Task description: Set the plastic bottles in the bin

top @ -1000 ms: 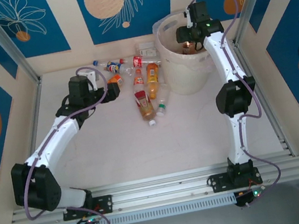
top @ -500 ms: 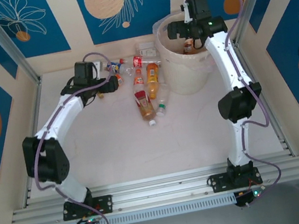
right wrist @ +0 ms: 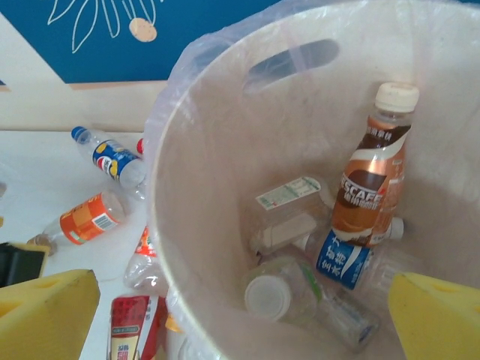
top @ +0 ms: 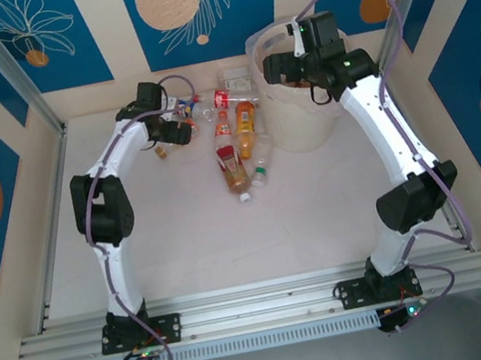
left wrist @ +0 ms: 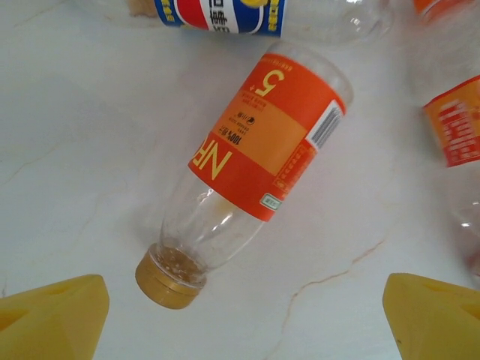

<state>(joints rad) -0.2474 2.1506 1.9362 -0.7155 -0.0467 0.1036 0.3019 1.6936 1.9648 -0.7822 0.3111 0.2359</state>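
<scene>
Task partly done: several bottles (right wrist: 379, 187) lay inside the bin (right wrist: 217, 187), and a cluster lay on the worktop (top: 233, 246) just beside its left wall. The left tool (left wrist: 240, 315), fingers apart, hovered over an orange-labelled bottle (left wrist: 255, 157). The right tool (right wrist: 241, 315), apart and empty, hung above the bin. Other bottles crowded the far side; the near worktop offered room.

Your left arm reaches far forward with its elbow folded high, and the left gripper (top: 179, 133) points rightward and down, yellow fingers (left wrist: 52, 315) spread wide. Your right arm stretches up and forward, wrist bent leftward, and the right gripper (top: 277, 67) is spread just as wide.
</scene>
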